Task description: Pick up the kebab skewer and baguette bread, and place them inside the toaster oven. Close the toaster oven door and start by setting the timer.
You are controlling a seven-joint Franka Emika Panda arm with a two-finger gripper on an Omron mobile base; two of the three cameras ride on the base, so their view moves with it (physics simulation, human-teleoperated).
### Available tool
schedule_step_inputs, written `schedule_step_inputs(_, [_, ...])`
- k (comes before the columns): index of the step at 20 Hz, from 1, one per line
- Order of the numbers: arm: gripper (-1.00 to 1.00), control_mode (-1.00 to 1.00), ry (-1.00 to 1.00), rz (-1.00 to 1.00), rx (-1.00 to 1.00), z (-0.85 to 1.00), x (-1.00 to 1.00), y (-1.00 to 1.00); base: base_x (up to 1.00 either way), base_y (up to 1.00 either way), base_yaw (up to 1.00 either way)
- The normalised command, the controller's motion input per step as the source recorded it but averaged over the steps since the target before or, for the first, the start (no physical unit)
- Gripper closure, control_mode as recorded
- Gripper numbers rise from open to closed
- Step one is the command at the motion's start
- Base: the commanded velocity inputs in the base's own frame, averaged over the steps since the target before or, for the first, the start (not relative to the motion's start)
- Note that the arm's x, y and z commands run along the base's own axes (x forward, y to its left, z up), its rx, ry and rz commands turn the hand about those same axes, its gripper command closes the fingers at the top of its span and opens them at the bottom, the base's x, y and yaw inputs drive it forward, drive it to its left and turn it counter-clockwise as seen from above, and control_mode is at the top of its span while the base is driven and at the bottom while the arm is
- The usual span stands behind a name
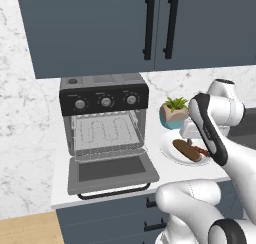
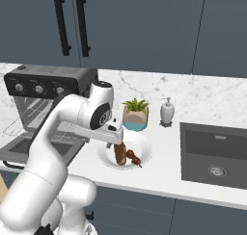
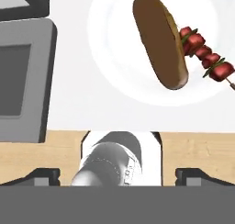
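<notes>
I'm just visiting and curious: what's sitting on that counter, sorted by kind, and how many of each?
Food: 2, the baguette bread and kebab skewer
Plates: 1
Toaster ovens: 1
Potted plants: 1
Soap dispensers: 1
Total: 6

the white arm rises from the base, bends at a raised elbow and reaches forward, its wrist turned down. the claw (image 3: pixel 117 175) points straight down with its jaws spread wide and nothing between them. its two dark fingertips (image 3: pixel 43 176) stand far apart in the hand view. in the right base view the hand sits right of the elbow.
</notes>
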Motion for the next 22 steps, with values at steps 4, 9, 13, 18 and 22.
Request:
schedule_step_inputs(4, [-1.0,-1.0,0.0,0.12,-0.02,-0.5,0.62,-0.19,0.0,0.0,0.0])
schedule_step_inputs(9, [-1.0,-1.0,0.0,0.09,0.0,-0.36,0.45,-0.27,0.0,0.0,0.0])
schedule_step_inputs(13, [-1.0,-1.0,0.0,0.09,0.0,-0.34,0.26,-0.18,0.0,0.0,0.0])
schedule_step_inputs(18, [-1.0,-1.0,0.0,0.03,-0.02,-0.35,0.22,0.0,0.0,0.0,0.0])
schedule_step_inputs(22, [-1.0,-1.0,0.0,0.01,-0.01,-0.36,0.43,0.0,0.0,0.0,0.0])
